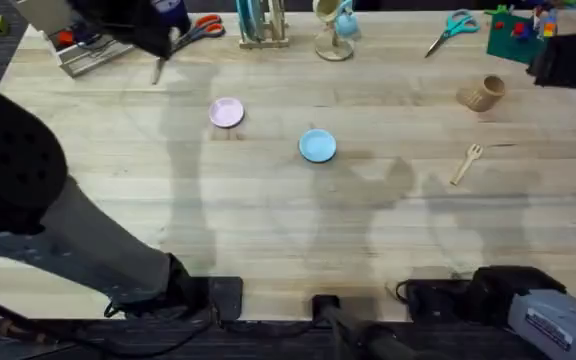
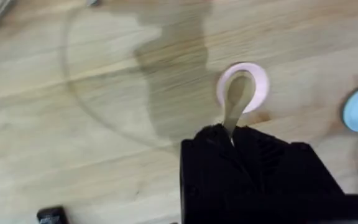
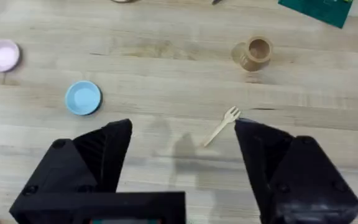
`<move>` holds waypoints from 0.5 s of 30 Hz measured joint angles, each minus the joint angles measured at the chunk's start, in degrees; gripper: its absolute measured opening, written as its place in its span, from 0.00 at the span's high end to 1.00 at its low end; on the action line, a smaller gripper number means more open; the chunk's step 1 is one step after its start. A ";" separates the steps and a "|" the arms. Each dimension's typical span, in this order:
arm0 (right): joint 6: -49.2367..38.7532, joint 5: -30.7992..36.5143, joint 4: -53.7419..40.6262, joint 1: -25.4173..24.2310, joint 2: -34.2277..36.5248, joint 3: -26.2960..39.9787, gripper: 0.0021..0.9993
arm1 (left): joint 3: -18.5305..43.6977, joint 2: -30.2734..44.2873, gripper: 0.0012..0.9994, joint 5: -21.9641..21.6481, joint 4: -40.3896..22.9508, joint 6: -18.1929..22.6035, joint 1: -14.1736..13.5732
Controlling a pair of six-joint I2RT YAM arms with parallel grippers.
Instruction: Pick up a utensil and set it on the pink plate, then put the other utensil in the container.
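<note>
My left gripper [image 1: 160, 45] hangs above the table's far left, shut on the handle of the wooden spoon [image 1: 157, 68]. In the left wrist view the spoon [image 2: 237, 93] sticks out from the gripper [image 2: 230, 134], and its bowl shows in front of the pink plate [image 2: 258, 84]. The pink plate [image 1: 226, 113] lies bare, left of centre. At the right, the wooden fork [image 1: 465, 164] lies flat on the table, with the tan ribbed container [image 1: 482, 93] a little beyond it. My right gripper [image 3: 182, 127] is open high over the table's far right, facing the fork [image 3: 222, 126] and the container [image 3: 253, 53].
A light blue plate [image 1: 317, 146] sits mid-table. Along the far edge are a wire tray with red items [image 1: 83, 52], orange scissors [image 1: 203, 26], a wooden rack [image 1: 259, 25], a mug stand [image 1: 335, 30], teal scissors [image 1: 453, 28] and a green board with toys [image 1: 518, 30].
</note>
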 joint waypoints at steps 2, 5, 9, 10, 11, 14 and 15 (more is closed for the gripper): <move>0.00 0.00 0.00 0.00 0.00 0.00 0.00 | 0.00 0.00 0.96 -0.09 0.22 -0.02 -2.89; 0.00 0.00 0.00 0.00 0.00 0.00 0.00 | 0.00 0.00 0.96 -1.36 0.94 -0.74 -7.62; 0.00 0.00 0.00 0.00 0.00 0.00 0.00 | 0.00 0.00 0.96 -2.38 1.71 -1.59 -12.05; 0.00 0.00 0.00 0.00 0.00 0.00 0.00 | 0.00 0.00 0.96 -2.57 1.69 -1.74 -12.74; 0.00 0.00 0.00 0.00 0.00 0.00 0.00 | 0.00 0.00 0.96 -2.81 1.71 -1.84 -13.25; 0.00 0.00 0.00 0.00 0.00 0.00 0.00 | 0.00 0.33 0.96 -2.94 1.71 -2.26 -13.68; -0.01 0.00 0.00 0.00 0.00 0.00 0.00 | 0.00 0.55 0.96 -3.10 1.71 -2.47 -13.68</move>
